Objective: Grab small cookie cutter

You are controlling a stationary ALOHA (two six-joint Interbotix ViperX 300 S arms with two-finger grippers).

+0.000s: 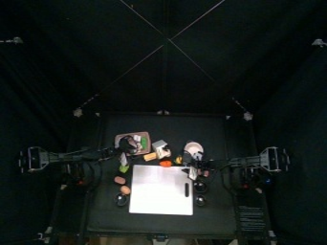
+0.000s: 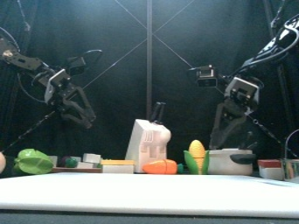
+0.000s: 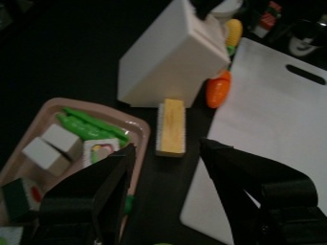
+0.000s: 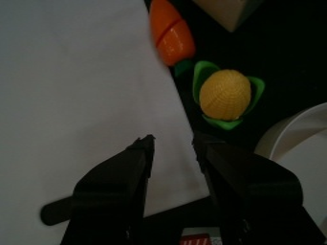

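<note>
Above the table's left side, the left gripper (image 3: pixel 166 187) hangs with jaws wide over a yellow wooden block (image 3: pixel 171 126) beside the pink rectangular tray (image 3: pixel 31 124). The right gripper (image 4: pixel 173 172), jaws narrowly apart, hovers over the white rectangular cutting board (image 4: pixel 76 96). I cannot pick out the small cookie cutter.

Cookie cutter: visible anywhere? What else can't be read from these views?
- Cookie cutter: not identifiable. The tray holds small pieces, but in the left wrist view the left hand covers its near part, and it is too small in the top view.
- Board: cut off by edges in the right wrist view.
- Knife block: hides what stands behind it in the front view.
- Right hand: empty, near corn.
</note>
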